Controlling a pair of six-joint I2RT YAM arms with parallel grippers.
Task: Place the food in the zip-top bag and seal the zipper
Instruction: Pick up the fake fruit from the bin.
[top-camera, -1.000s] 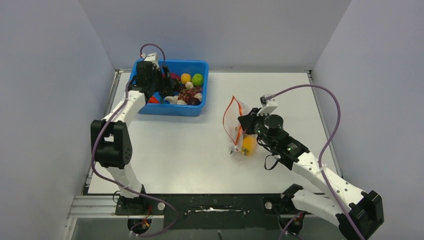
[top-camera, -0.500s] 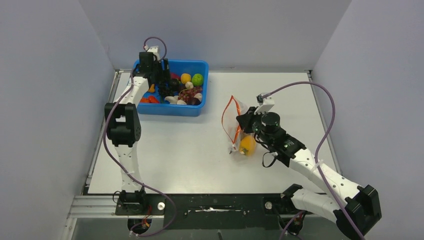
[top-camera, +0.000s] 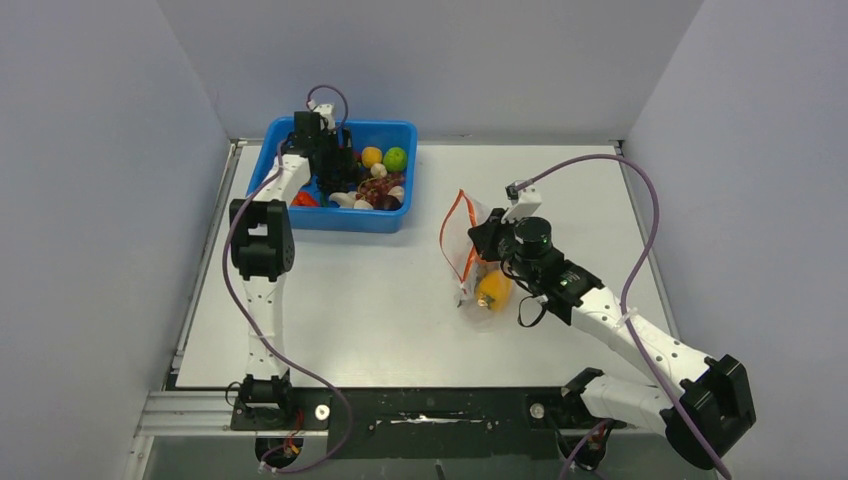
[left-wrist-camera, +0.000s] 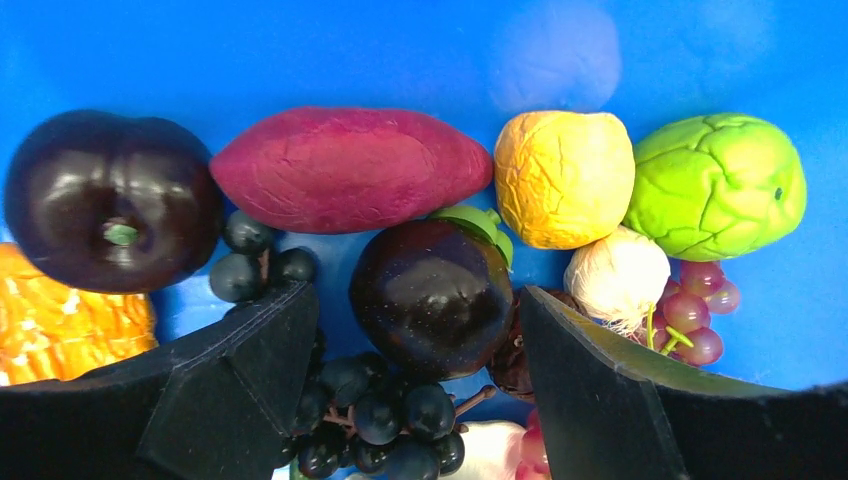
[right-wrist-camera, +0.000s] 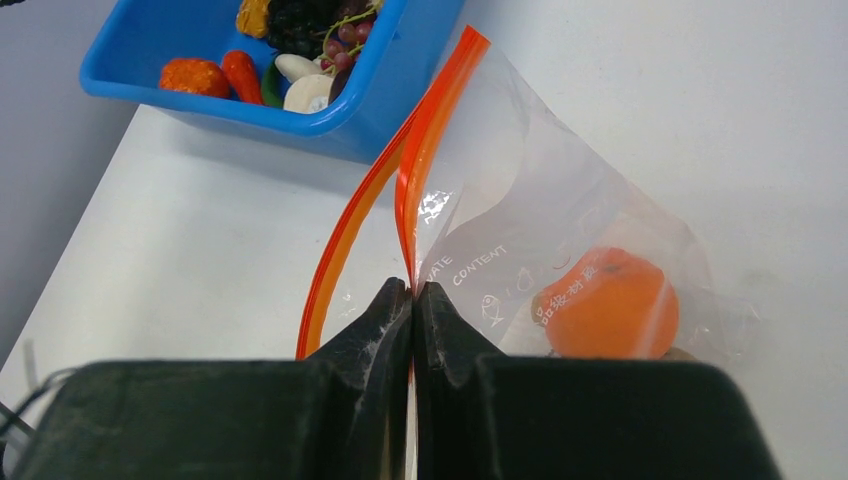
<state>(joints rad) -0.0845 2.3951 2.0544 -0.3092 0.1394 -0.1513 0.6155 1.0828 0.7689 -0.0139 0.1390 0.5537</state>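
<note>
My left gripper (top-camera: 336, 166) hangs open inside the blue bin, over the food. Its jaws (left-wrist-camera: 415, 295) straddle a dark round eggplant-like piece (left-wrist-camera: 430, 300) without touching it. Around it lie a dark plum (left-wrist-camera: 110, 200), a purple sweet potato (left-wrist-camera: 345, 170), a yellow ball (left-wrist-camera: 565, 175), a green ball (left-wrist-camera: 715, 185), a garlic bulb (left-wrist-camera: 617, 275) and black grapes (left-wrist-camera: 390, 420). My right gripper (right-wrist-camera: 412, 290) is shut on the zipper (right-wrist-camera: 420, 170) of the zip-top bag (right-wrist-camera: 540, 220), holding its mouth edge up. An orange fruit (right-wrist-camera: 605, 305) lies inside the bag (top-camera: 468, 250) on the table.
The blue bin (top-camera: 340, 222) stands at the back left of the white table (top-camera: 380, 310). Grey walls close in both sides and the back. Purple cables loop over both arms. The bin's corner (right-wrist-camera: 330, 115) shows beyond the bag.
The left arm has reached lower into the bin, jaws slightly wider. The right gripper has drifted a little left with the bag edge.
</note>
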